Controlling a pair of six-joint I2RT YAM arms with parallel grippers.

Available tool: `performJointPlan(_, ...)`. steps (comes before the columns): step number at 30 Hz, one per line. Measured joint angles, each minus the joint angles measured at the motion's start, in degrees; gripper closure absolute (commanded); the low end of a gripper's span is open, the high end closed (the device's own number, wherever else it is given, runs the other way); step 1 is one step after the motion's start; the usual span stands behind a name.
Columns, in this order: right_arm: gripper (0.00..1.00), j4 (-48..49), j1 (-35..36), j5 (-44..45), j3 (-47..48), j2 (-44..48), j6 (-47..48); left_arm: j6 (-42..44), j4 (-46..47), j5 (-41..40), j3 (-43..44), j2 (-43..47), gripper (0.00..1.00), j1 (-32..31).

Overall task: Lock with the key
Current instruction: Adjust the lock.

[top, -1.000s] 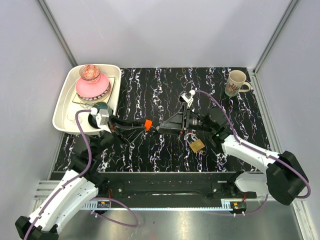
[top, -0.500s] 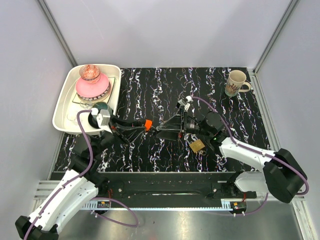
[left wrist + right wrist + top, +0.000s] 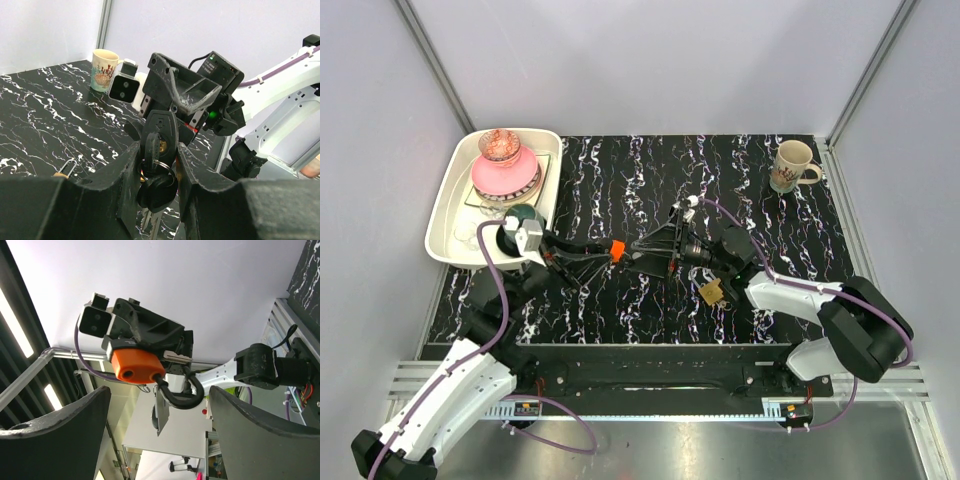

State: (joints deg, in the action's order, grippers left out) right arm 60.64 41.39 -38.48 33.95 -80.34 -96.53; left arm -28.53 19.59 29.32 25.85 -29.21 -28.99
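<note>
My left gripper (image 3: 608, 250) is shut on a small padlock with an orange body (image 3: 616, 247) and holds it above the mat. In the right wrist view the orange body (image 3: 136, 366) shows two holes, and its black shackle (image 3: 181, 391) stands open, out of one hole. In the left wrist view, black-headed keys on a ring (image 3: 157, 187) hang between my left fingers (image 3: 125, 185); one key sits in the lock's brass keyway (image 3: 162, 145). My right gripper (image 3: 638, 248) is open, its fingers (image 3: 75, 430) on either side of the shackle, apart from it.
A brass padlock (image 3: 711, 292) lies on the black marbled mat under the right arm. A mug (image 3: 790, 165) stands at the back right. A white tray (image 3: 448, 215) with a pink bowl (image 3: 505, 175) sits at the back left.
My right gripper has moved left and turned, closing the gap to the orange padlock. My left gripper has stayed in place with the padlock.
</note>
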Motion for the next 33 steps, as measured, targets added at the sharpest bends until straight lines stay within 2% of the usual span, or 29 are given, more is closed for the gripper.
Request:
performJointPlan(28,0.14,1.01,1.92,-1.73,2.47,0.02,0.44,2.62,0.44,-0.87,0.31,-0.15,1.0,0.04)
performJointPlan(31,0.15,1.73,2.01,-1.7,2.47,-0.83,0.09,3.28,-0.35,-0.68,0.68,-0.39,1.0,0.02)
performJointPlan(33,0.19,2.14,2.03,-1.68,2.47,-0.98,0.0,3.48,-0.33,-0.55,0.9,-0.96,1.0,0.04)
